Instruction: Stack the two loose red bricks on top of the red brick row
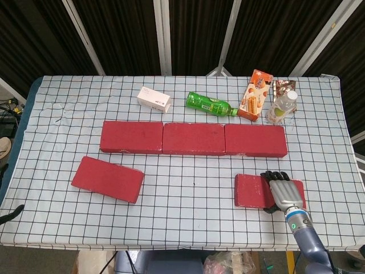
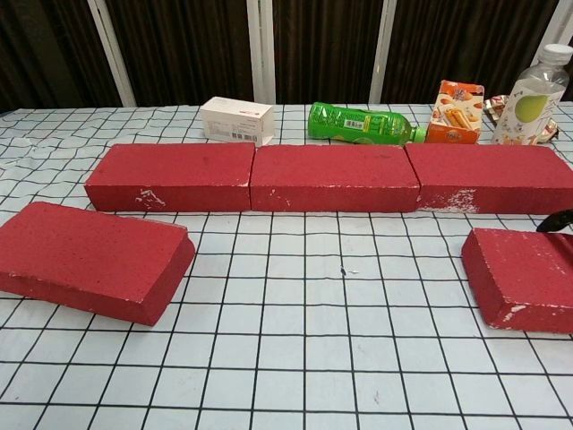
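Note:
Three red bricks form a row across the middle of the table. One loose red brick lies flat at the front left, slightly skewed. The other loose red brick lies at the front right. My right hand lies over its right half, dark fingers curled over the far edge and thumb at the near edge, gripping it. In the chest view only a dark fingertip shows at the right border. A dark sliver at the left edge looks like part of my left hand; its pose is hidden.
Behind the row lie a white box, a green bottle on its side, an orange snack carton, a clear bottle and a snack wrapper. The checked tablecloth spans the table.

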`<state>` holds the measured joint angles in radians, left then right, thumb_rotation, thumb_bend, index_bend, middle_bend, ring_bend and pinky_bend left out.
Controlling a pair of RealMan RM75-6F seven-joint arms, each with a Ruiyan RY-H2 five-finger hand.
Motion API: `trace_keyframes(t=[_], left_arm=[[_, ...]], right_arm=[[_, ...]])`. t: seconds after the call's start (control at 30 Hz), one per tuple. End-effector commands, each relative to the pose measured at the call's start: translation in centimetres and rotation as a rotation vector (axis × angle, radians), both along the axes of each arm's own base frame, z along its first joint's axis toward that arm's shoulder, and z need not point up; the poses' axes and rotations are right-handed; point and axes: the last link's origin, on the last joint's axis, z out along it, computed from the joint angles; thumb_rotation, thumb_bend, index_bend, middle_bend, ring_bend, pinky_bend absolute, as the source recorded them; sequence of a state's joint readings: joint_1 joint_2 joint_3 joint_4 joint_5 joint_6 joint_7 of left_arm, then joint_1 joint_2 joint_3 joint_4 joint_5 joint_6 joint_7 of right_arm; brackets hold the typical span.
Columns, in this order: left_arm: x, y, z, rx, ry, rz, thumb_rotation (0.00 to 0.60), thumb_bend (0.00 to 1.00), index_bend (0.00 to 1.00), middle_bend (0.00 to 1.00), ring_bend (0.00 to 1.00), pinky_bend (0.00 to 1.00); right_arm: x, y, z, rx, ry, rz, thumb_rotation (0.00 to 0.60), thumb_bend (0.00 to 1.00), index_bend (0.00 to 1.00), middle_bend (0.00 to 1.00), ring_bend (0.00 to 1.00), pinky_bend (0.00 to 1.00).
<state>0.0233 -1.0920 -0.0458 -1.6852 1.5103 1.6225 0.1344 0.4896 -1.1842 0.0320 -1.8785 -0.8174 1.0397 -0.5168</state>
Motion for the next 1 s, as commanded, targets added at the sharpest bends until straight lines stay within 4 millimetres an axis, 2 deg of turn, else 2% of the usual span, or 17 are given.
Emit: trace_keyframes(t=[0.03, 0.33, 0.53, 0.7, 0.83, 1.0], left_arm=[[0.0, 0.0, 0.0, -0.002, -0.001, 0.001, 0.6, 0.0, 0.02, 0.0, 0.0, 0.09], [-0.1, 0.0, 0.1, 0.001, -0.002, 0.008, 0.6, 0.0, 0.03, 0.0, 0.0, 0.09], [-0.1, 0.0, 0.1, -0.003, -0.007, 0.008, 0.6, 0.0, 0.03, 0.0, 0.0, 0.09], [-0.1, 0.1, 0.1, -0.004, -0.008, 0.01, 0.6, 0.0, 0.03, 0.0, 0.0, 0.09], [-0.1, 0.2, 0.1, -0.002, -0.009, 0.011, 0.6, 0.0, 0.03, 0.0, 0.0, 0.09], [-0.2, 0.3, 0.1, 0.003, -0.003, 0.016, 0.6, 0.0, 0.03, 0.0, 0.0, 0.09]], right_arm=[[0.1, -0.1, 0.0, -0.004, -0.003, 0.003, 0.6, 0.15, 0.19, 0.16, 0.12, 0.0], [0.3, -0.3, 0.2, -0.008, -0.008, 0.013, 0.6, 0.15, 0.2, 0.2, 0.19, 0.0], [1.3, -1.0, 1.7, -0.031, -0.007, 0.047, 0.6, 0.15, 0.2, 0.21, 0.22, 0.0], [3.4, -2.8, 4.2, -0.079, 0.006, 0.093, 0.6, 0.15, 0.2, 0.21, 0.22, 0.0], [6.1, -5.2, 6.2, -0.104, 0.037, 0.139, 0.6, 0.15, 0.2, 0.21, 0.22, 0.0], [9.9, -8.6, 6.5, -0.08, 0.118, 0.198, 0.6, 0.15, 0.2, 0.21, 0.22, 0.0]])
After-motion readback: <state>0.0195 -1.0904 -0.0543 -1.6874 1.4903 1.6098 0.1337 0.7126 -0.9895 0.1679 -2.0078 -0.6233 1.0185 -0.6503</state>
